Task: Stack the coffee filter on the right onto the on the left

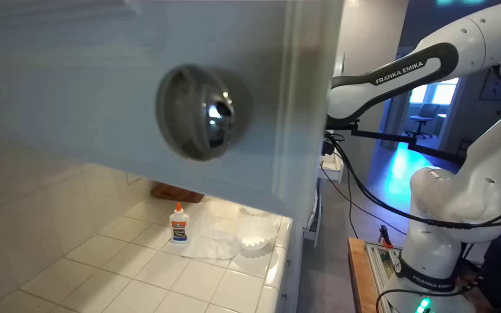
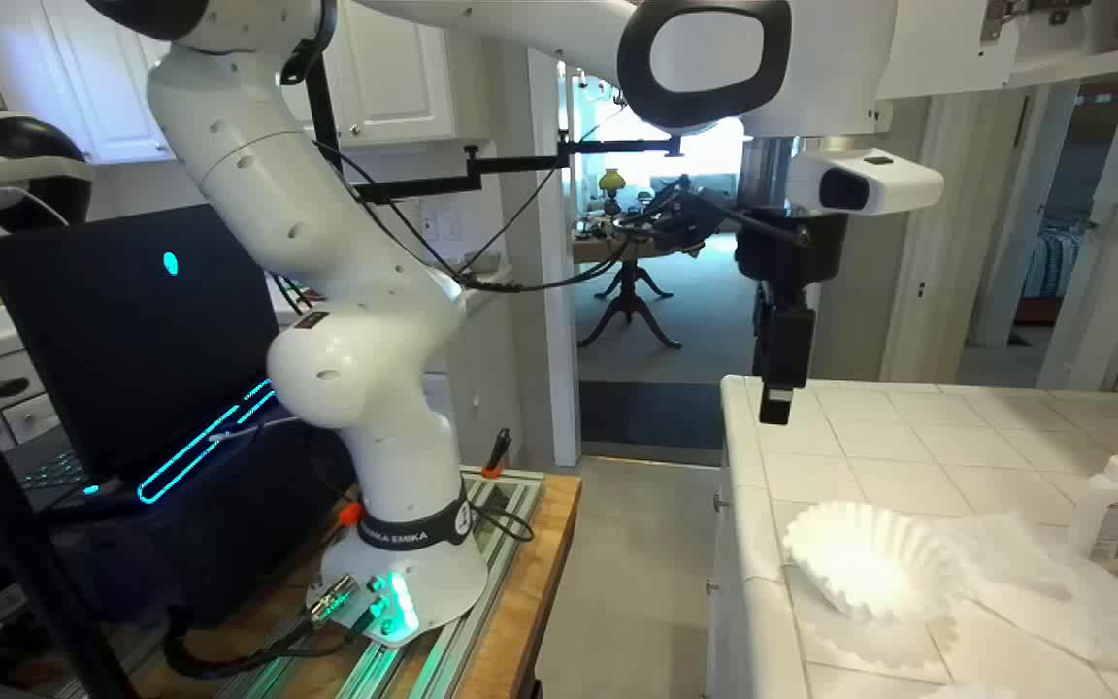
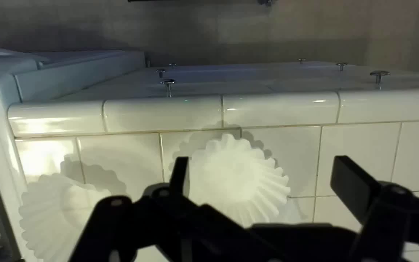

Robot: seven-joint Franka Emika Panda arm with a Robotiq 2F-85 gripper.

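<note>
Fingers [image 3: 353,189] wide apart, nothing held, hanging above the surface [image 3: 362,145]. Right filter [image 3: 236,178] (right as the wrist view has it) sits on it, below them, its centre toward 8 o'clock of the mid-gap; the 9 o'clock finger overlaps its edge in that view. Round and fluted, no long axis, so centring probably matters more than wrist turn. Likely need: shift toward 9, then down. Left filter [image 3: 55,214] lies apart, between 8 and 9 o'clock from the right filter. Glue [image 2: 1114,510], in an exterior view, stands between 2 and 3 o'clock of the right filter.
</note>
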